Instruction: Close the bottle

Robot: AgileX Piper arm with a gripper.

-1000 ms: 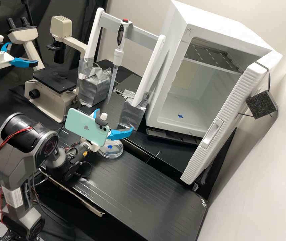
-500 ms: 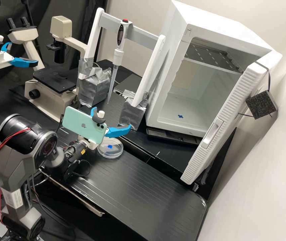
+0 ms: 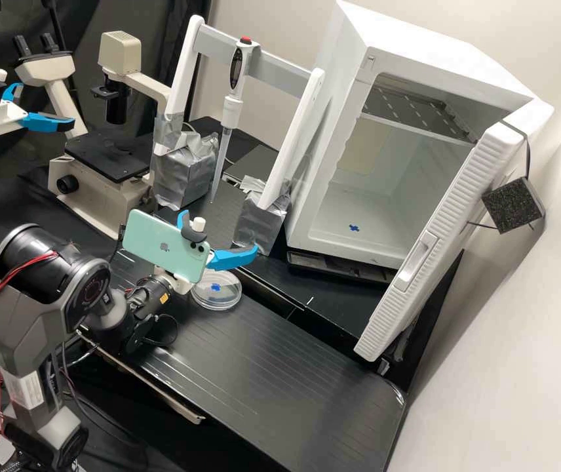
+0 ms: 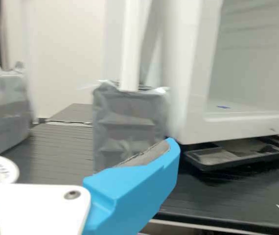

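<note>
Beige-and-black microscope: stands behind the arm, at the far side.
Pale green smartphone: at the arm's wrist, tilted, its back to the high view.
Round clear dish: on the black bench, a blue mark showing in it, partly behind the gripper's white body.
White gripper with blue fingers: above the bench, its fingers spread wide.
White pipette with a red button: hangs tip down at the crossbar of the white-posted frame.
Silver-taped blocks: one around the foot of each post; the right one is beyond the gripper.
White box-shaped cabinet: on the right, its ribbed door swung open, a metal shelf inside, a black tray beneath.
Bottle: I cannot tell where it is.
</note>
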